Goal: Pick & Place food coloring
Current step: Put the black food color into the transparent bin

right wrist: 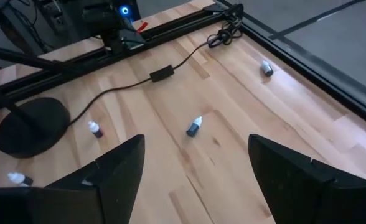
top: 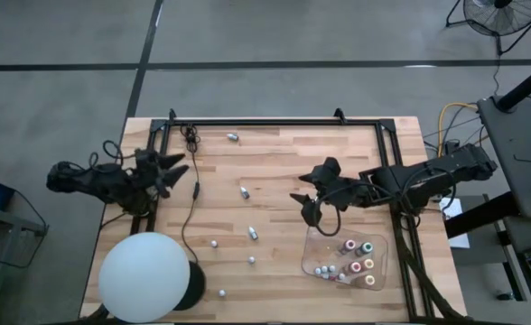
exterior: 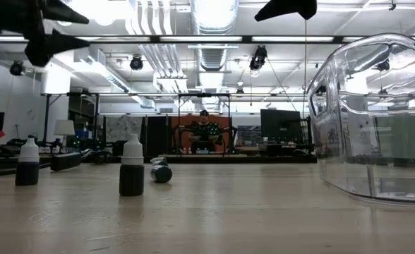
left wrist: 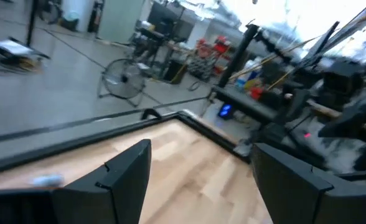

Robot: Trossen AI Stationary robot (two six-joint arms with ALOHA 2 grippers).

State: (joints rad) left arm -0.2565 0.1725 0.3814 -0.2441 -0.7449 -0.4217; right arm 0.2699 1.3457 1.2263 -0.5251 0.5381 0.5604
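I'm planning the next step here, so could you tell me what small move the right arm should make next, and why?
Probably move the right gripper down over the loose bottle at mid-table and close on it. Its fingers stand open and empty just above the clear bin, which already holds several bottles, while others lie scattered on the wood. The left gripper waits open at the table's left edge.

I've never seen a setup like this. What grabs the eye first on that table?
Probably the big round white lamp at the wooden table's near left corner. Next, the clear deep plastic bin at the near right, holding small capped food coloring bottles, with the open right gripper hovering beside it. The open left gripper waits at the left edge.
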